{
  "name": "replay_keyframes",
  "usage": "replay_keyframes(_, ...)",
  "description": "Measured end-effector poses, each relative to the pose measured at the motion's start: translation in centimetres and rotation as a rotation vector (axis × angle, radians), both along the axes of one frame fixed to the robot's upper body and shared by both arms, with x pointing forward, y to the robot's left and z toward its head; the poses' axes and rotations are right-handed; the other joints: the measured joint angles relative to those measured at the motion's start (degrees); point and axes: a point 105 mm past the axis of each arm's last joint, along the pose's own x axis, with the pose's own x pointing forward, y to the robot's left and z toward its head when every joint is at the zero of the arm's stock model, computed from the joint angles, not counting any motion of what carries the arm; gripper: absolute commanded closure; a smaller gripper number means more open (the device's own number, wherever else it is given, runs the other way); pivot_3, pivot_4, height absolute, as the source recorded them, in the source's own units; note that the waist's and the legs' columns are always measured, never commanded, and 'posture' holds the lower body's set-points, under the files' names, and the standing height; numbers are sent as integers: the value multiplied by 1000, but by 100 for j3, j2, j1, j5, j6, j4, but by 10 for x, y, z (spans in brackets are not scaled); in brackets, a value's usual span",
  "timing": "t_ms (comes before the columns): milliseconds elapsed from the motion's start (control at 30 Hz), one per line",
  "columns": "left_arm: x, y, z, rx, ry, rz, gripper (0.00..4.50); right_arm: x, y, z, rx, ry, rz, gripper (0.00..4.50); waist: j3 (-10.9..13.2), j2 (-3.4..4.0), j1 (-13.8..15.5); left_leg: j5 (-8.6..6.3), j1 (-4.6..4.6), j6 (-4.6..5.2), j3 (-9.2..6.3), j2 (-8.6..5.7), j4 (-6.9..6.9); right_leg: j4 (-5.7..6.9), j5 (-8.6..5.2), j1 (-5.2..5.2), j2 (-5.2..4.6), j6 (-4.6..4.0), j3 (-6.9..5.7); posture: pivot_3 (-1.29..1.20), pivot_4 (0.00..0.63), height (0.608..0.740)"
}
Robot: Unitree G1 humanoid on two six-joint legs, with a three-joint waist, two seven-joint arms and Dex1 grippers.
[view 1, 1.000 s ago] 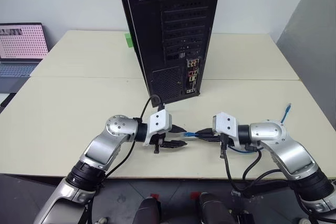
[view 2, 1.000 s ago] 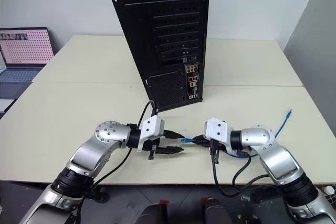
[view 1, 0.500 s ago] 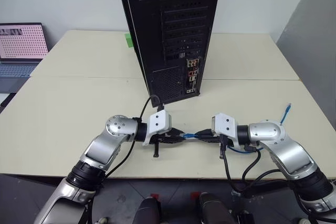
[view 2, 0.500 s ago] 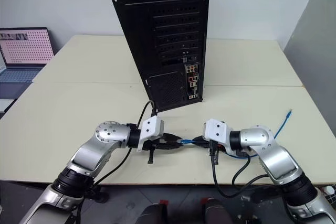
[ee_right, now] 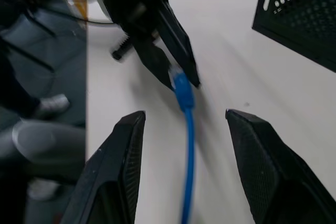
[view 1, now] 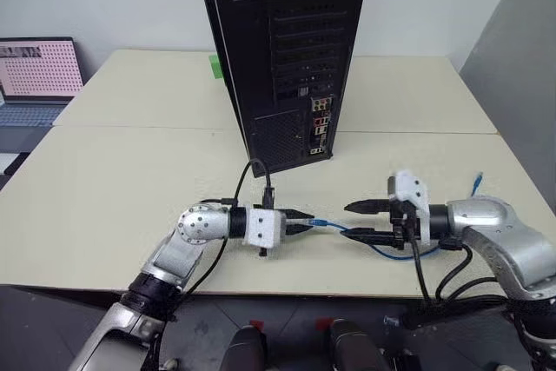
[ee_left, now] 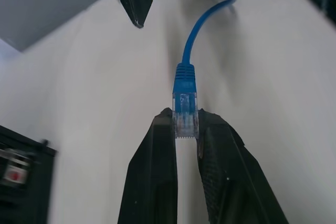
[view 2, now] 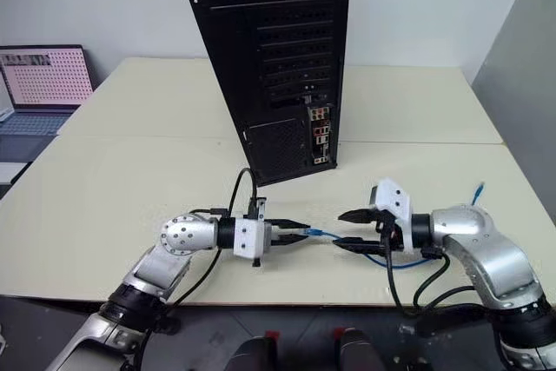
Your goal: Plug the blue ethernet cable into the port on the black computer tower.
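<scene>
While my left claw (ee_left: 185,129) is clenched on the clear plastic plug of the thin blue ethernet cable (view 1: 369,241) near the worktop's (view 1: 113,180) front edge, my right claw (view 1: 361,221) stands released, fingers astride the cord. Behind them, toward the worktop's middle, stands the tall black metal computer tower (view 1: 287,49), its small port (view 1: 318,128) low on the rear panel.

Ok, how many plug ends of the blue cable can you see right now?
2: one plug is pinched in the left gripper; the other lies on the table beyond the open right gripper.
</scene>
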Motion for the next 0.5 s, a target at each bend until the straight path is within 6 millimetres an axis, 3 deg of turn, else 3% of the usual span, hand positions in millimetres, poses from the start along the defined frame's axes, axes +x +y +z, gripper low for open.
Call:
replay_keyframes(200, -5, -2, 4, -33, -267, -96, 4225, -1, 12, -2, 118, 128, -78, 1949, 0, 0, 24, 0, -4, 0, 0, -1, 0, -2, 2, 0, -1, 3, -1, 0, 150, 740)
replay_keyframes(467, -5, -2, 16, -113, -398, -105, 4225, -2, 22, -9, 154, 191, -108, 1949, 0, 0, 39, 0, -3, 0, 0, -1, 1, 0, 3, 0, 0, 6, -3, 0, 150, 740)
replay_keyframes(500, -5, -3, 18, -120, -410, -105, 4225, -2, 23, -9, 154, 194, -106, 2133, 0, 0, 39, 0, -3, 0, 0, -1, 1, 0, 2, 0, 0, 6, -3, 0, 150, 740)
